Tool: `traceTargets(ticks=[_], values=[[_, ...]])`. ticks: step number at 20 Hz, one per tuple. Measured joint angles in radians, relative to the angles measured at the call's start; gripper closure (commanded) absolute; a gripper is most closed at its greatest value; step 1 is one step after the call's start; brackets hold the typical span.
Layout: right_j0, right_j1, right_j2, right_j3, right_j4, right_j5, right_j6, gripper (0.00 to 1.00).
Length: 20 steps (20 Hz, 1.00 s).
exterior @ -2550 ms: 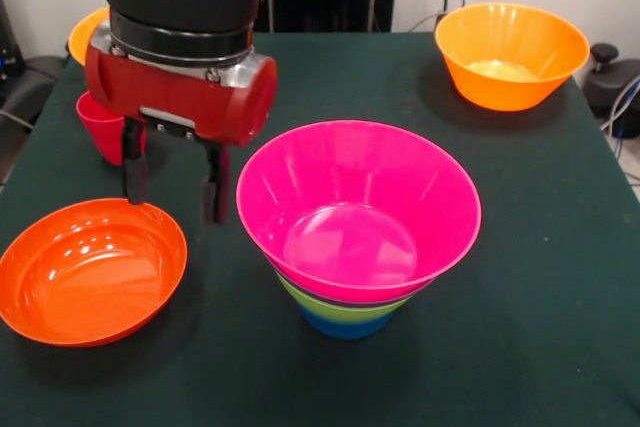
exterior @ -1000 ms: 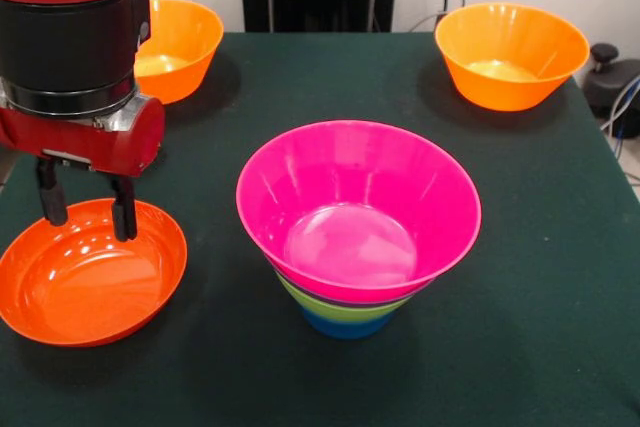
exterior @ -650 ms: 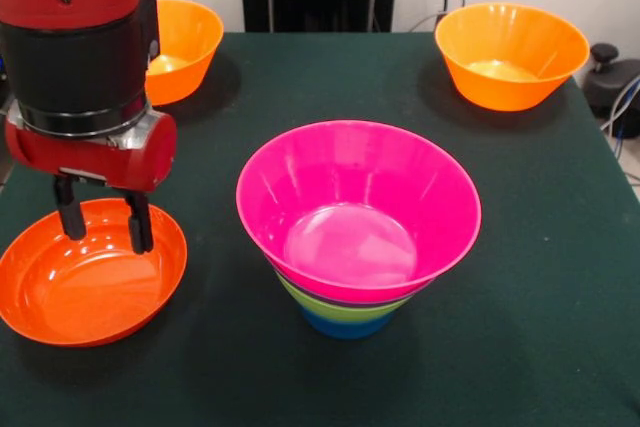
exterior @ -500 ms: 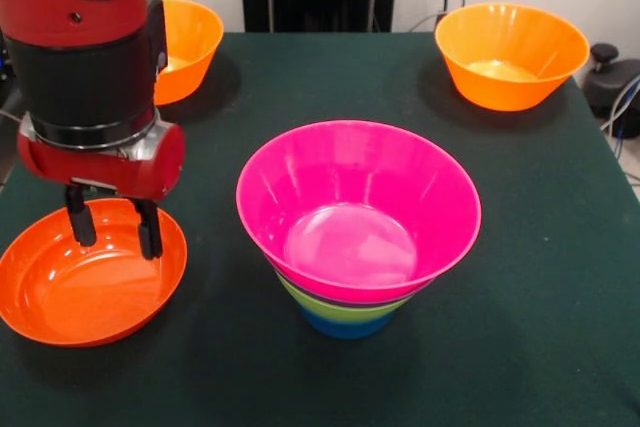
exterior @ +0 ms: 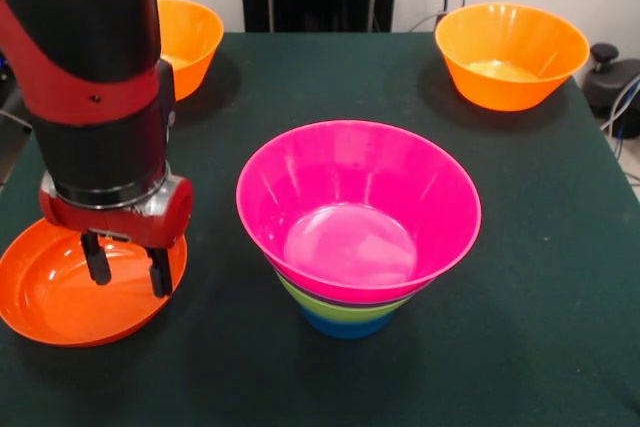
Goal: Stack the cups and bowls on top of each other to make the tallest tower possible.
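Note:
The tower stands mid-table: a large pink bowl (exterior: pixel 358 209) on top, a thin purple edge, a lime green bowl (exterior: pixel 335 307) and a small blue base (exterior: pixel 346 326) below. A wide orange bowl (exterior: pixel 50 297) lies at the front left. My gripper (exterior: pixel 128 268) is open and low over this bowl. One finger (exterior: pixel 97 260) is above the bowl, and the other finger (exterior: pixel 160 273) is near its right rim. Two large yellow-orange bowls stand at the back, one on the left (exterior: pixel 192 35) and one on the right (exterior: pixel 512 52). The cups are hidden or out of view.
The green table (exterior: pixel 520 277) ends close to the orange bowl on the left. The thick red and black arm (exterior: pixel 95 97) blocks the left side behind the orange bowl. Black equipment (exterior: pixel 612 77) stands off the right edge.
My gripper has moved down and toward the table's front edge, from above the orange bowl's far rim to just above the bowl. It stays open. The bowls have not moved.

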Motion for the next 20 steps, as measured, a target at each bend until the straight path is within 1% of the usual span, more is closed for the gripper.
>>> traceTargets(ticks=[4, 5, 7, 12, 13, 20], values=[[-0.007, 0.034, 0.008, -0.032, -0.001, 0.002, 0.0, 0.0], [-0.012, 0.054, 0.013, -0.055, -0.002, 0.008, 0.0, 0.0], [-0.017, 0.068, 0.018, -0.071, -0.003, 0.012, 0.0, 0.0], [-0.032, 0.131, 0.033, -0.145, -0.004, 0.029, 0.0, 0.0], [-0.036, 0.152, 0.034, -0.166, -0.005, 0.029, 0.0, 0.0], [-0.037, 0.203, 0.034, -0.215, -0.007, 0.031, 0.0, 0.0]])
